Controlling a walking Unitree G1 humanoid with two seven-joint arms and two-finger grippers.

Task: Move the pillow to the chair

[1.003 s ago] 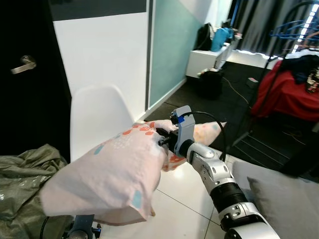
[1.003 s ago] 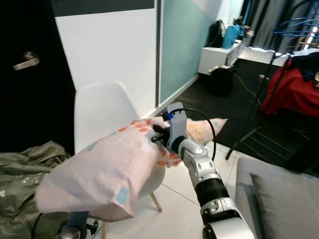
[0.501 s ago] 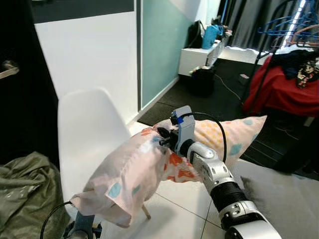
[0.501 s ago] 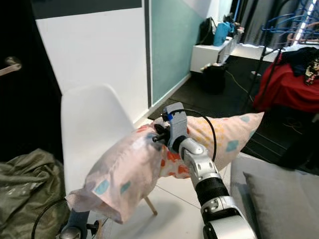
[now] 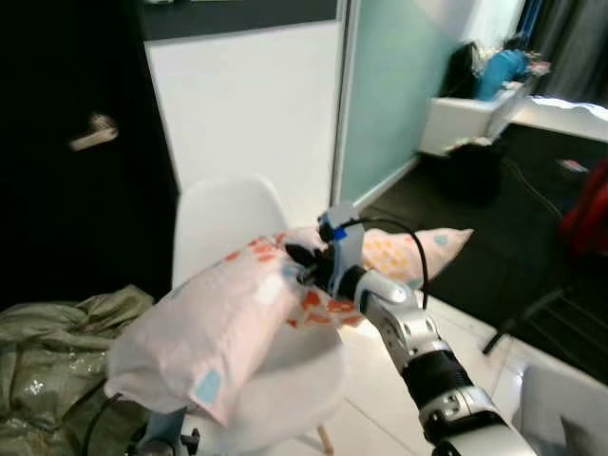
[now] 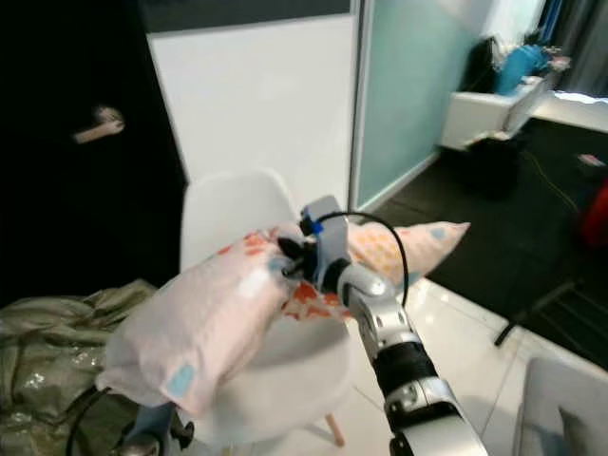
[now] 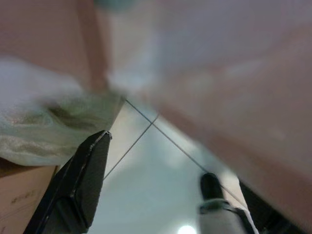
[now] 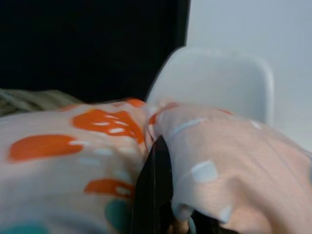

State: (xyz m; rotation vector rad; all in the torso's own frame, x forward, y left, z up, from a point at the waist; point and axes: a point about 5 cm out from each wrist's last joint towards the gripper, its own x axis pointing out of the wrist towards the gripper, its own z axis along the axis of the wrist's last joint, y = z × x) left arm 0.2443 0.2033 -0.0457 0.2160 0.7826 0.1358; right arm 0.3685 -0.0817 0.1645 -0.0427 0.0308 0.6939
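One pillow (image 5: 228, 313) overhanging chair (image 5: 223, 214) edges

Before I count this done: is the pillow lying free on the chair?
No, the right gripper is pinching the pillow above the chair.

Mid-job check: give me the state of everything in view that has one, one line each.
Pillow: held up over the chair seat, not clearly resting on it.
Right gripper: shut on the pillow.
Left gripper: open, under the pillow.
Chair: upright, seat mostly covered by the pillow.
Door: closed.
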